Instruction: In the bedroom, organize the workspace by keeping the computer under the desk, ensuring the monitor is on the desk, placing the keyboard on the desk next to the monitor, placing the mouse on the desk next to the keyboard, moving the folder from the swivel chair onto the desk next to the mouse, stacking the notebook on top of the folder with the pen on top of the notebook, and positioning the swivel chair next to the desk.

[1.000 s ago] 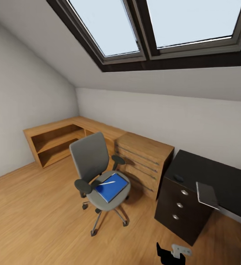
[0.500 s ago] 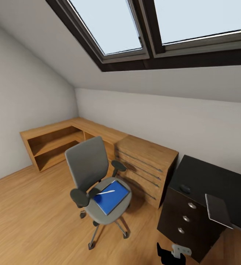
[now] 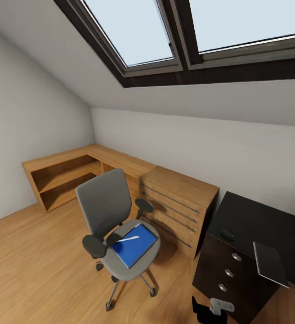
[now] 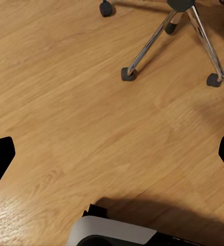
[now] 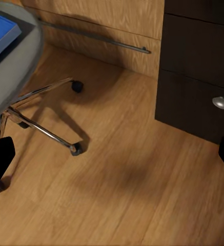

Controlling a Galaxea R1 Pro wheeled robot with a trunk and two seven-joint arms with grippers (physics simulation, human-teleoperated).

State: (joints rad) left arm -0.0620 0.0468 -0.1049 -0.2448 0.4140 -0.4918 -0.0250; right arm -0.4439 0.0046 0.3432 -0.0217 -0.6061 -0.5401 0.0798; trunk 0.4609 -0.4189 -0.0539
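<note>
Though thin, glossy blue folder [image 3: 134, 245].

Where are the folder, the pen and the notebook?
folder [image 3: 136, 246]: head view, middle of its blue cover, on the chair seat.
pen [image 3: 128, 239]: head view, middle of the white stick lying on the folder.
notebook [image 3: 270, 263]: head view, grey cover, on the desk edge.

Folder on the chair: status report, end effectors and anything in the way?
Both end effectors open, empty, over bare floor. Folder flat on swivel chair seat, pen on top. Notebook overhanging desk edge. Nothing between robot and chair.
</note>
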